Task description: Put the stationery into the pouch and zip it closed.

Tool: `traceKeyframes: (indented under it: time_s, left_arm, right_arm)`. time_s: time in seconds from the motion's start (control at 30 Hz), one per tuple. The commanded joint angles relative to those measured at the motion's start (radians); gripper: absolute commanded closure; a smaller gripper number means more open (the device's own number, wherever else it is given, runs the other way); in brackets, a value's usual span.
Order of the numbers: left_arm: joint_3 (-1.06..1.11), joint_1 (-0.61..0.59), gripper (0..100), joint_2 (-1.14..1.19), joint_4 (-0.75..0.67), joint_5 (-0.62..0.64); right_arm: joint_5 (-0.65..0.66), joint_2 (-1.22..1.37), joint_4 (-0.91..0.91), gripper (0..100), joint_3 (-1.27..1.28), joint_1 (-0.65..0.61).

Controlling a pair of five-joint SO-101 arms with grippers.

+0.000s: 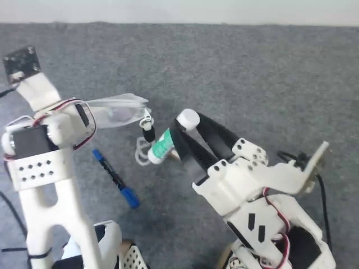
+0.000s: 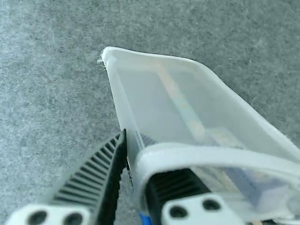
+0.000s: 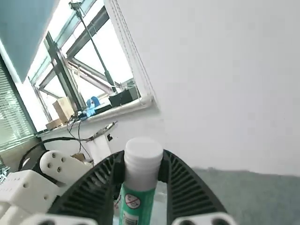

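Note:
A clear plastic pouch with a white zip edge is held off the grey carpet by my left gripper, shut on its rim. In the left wrist view the pouch shows pencils and other stationery inside, and a black finger presses its edge. My right gripper is shut on a green and white glue stick with a white cap, tilted, its lower end near the pouch's mouth. From the right wrist the glue stick stands between both black fingers. A blue marker lies on the carpet between the arms.
A white cord with a black zip pull hangs at the pouch's mouth, looping onto the carpet. The left arm's white base stands at the front left, the right arm's body at the front right. Open carpet stretches toward the back.

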Motion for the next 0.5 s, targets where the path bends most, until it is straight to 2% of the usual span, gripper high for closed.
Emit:
traceKeyframes:
  time_s: [0.0,0.33,0.47]
  left_arm:
    - [-0.027,-0.002,99,-0.046,-0.026,0.011]
    - [-0.021,-0.002,99,-0.046,-0.029,0.009]
    - [-0.022,-0.002,99,-0.046,-0.031,0.009]
  right_arm:
    - [0.054,-0.005,-0.117,99.2,-0.009,0.01]
    - [0.135,-0.002,-0.346,99.2,-0.009,0.008]
    - [0.213,0.07,-0.463,99.2,-0.011,0.005]
